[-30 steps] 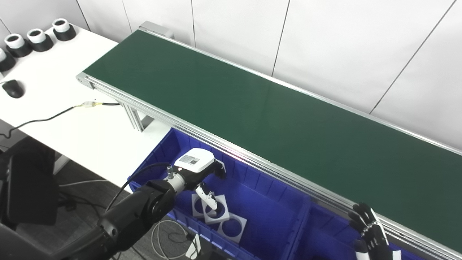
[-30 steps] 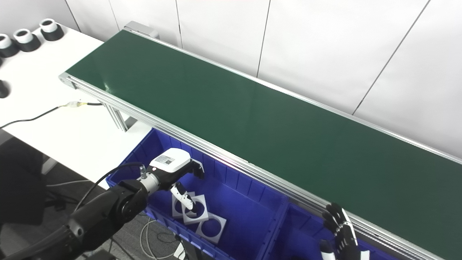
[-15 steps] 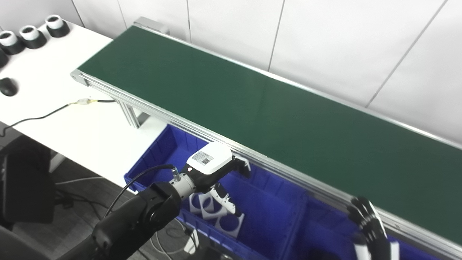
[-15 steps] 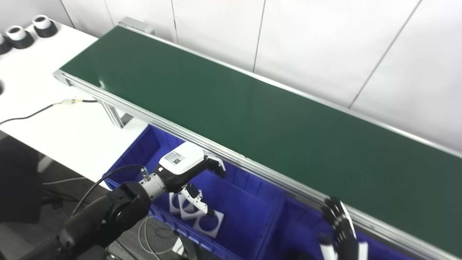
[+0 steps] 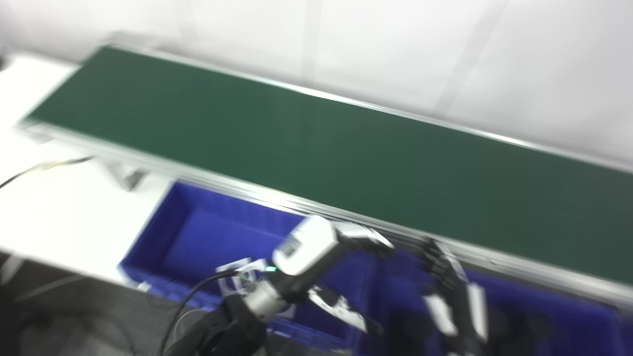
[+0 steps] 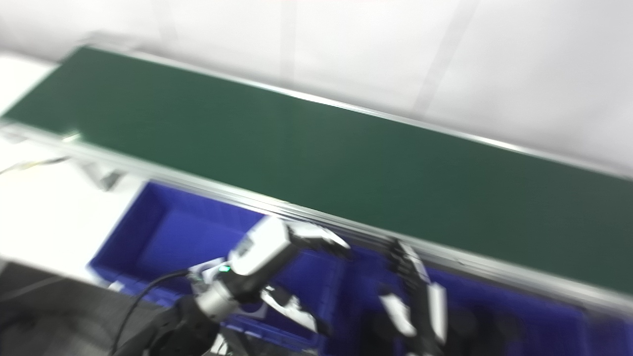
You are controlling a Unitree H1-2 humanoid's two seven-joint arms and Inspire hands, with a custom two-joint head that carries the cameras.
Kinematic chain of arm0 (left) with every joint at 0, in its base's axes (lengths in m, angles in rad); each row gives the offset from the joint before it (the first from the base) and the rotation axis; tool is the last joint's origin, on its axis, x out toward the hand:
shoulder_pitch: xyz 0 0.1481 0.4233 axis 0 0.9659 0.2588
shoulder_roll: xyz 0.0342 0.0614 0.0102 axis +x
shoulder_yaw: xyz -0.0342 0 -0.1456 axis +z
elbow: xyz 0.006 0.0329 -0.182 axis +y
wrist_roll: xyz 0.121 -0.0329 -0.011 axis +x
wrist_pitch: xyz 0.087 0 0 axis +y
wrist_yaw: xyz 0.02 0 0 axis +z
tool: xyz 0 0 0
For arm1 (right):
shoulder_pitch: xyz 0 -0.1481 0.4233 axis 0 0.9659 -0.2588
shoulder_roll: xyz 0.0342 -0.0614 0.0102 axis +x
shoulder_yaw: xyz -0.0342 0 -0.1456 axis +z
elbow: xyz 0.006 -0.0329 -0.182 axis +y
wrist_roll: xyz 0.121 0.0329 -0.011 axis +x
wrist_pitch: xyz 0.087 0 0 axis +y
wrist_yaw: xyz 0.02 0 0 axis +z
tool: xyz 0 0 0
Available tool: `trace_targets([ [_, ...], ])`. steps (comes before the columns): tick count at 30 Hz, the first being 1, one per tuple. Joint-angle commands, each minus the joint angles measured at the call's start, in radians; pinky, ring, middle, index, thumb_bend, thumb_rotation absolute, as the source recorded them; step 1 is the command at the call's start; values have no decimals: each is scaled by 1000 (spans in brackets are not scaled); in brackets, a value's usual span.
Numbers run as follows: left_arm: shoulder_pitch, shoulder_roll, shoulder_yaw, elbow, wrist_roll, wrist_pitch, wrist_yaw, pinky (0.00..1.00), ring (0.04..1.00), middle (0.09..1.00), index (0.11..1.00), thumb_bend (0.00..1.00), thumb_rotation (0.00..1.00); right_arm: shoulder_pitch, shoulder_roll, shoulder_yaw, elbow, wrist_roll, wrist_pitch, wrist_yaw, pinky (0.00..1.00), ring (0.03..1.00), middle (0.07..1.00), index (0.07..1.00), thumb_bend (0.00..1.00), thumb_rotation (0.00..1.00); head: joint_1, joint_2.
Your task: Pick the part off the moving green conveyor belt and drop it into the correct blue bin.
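Note:
Both views are smeared by motion. The green conveyor belt [image 5: 316,143] runs from upper left to right, and I see no part on it. Below its near rail stand the blue bins: the left bin [image 5: 198,232] and the right bin [image 5: 544,306]. My left hand [image 5: 321,247], white-backed, hovers over the right end of the left bin, open, fingers reaching towards the rail, holding nothing. My right hand [image 5: 445,287] stands just right of it, open, fingers spread upward below the rail. White square pieces [image 5: 242,269] in the left bin show only partly behind the left wrist.
A white table [image 5: 59,198] lies left of the bins, with a black cable [image 5: 29,170] across it. White wall panels [image 6: 445,64] rise behind the belt. The belt's aluminium rail [image 6: 445,257] runs close above both hands.
The camera has swung, shifting the whole picture left and blurring it. My left hand has moved right along the left bin towards its right end. The right hand stays open.

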Motion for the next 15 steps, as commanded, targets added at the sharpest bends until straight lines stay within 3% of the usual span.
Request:
trace_targets([
  [1, -21, 13, 17, 18, -42, -58, 22, 483, 576, 616, 645, 933, 510, -25, 31, 20, -1, -38, -50, -44, 749, 798, 836, 842, 848, 856, -66, -16],
  [2, -28, 24, 19, 55, -60, -74, 38, 484, 577, 618, 646, 934, 508, -32, 41, 32, 17, -55, -50, -64, 747, 797, 836, 842, 850, 860, -136, -36],
  [6, -55, 82, -20, 186, -107, -90, 126, 493, 607, 646, 672, 895, 478, -63, 67, 77, 90, -90, -50, -138, 745, 791, 846, 838, 860, 868, -251, -88],
  [11, -71, 153, -96, 265, -141, -90, 196, 510, 628, 669, 686, 891, 432, -93, 76, 126, 146, -86, -50, -194, 753, 817, 861, 843, 852, 863, -307, -122],
  [15, -87, 182, -147, 296, -159, -90, 240, 523, 629, 670, 684, 891, 413, -110, 69, 159, 173, -76, -50, -231, 771, 818, 863, 849, 842, 851, -308, -131],
])
